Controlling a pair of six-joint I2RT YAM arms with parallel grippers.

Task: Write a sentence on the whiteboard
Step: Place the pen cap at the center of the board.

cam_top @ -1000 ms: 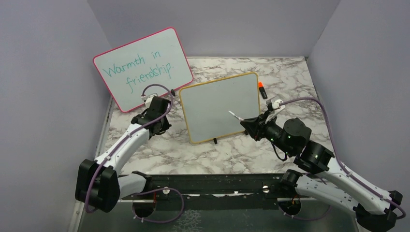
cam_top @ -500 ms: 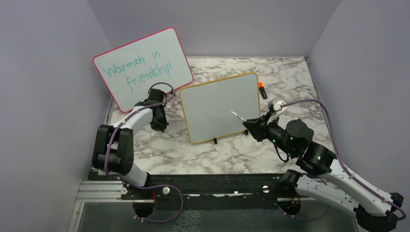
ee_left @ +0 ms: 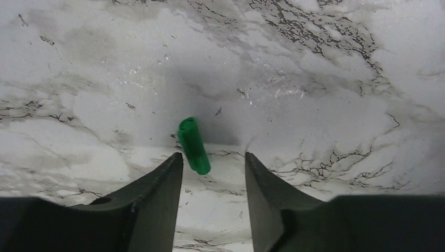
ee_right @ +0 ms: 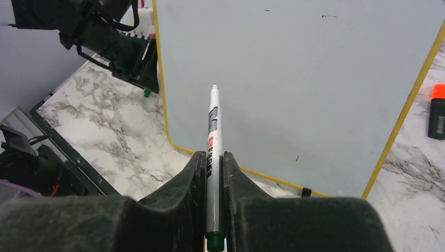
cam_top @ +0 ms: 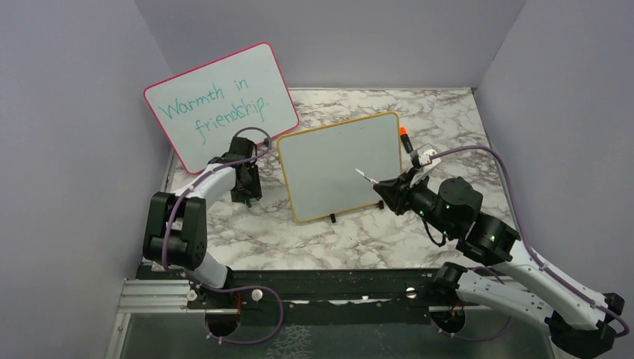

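Observation:
The whiteboard (cam_top: pixel 340 164) with the yellow frame stands tilted on small black feet at the table's middle. Its grey face (ee_right: pixel 315 79) is bare, and the sentence is not on it. My right gripper (cam_top: pixel 383 187) (ee_right: pixel 211 155) is shut on a white marker (ee_right: pixel 212 126) with its cap off. The marker's tip points at the board's lower middle, close to it. My left gripper (cam_top: pixel 247 196) (ee_left: pixel 213 156) hangs open, pointing down just left of the board. A green cap (ee_left: pixel 193 145) lies on the marble near the left fingertip, and nothing grips it.
A bigger pink-framed whiteboard (cam_top: pixel 220 105) reading "Warmth in friendship" leans at the back left. A black marker with an orange cap (cam_top: pixel 406 139) (ee_right: pixel 436 110) lies right of the yellow board. Purple walls close in on three sides.
My left gripper has opened and let go of the green cap, which now lies on the marble. The left arm has come down. My right gripper has kept the marker nearly still.

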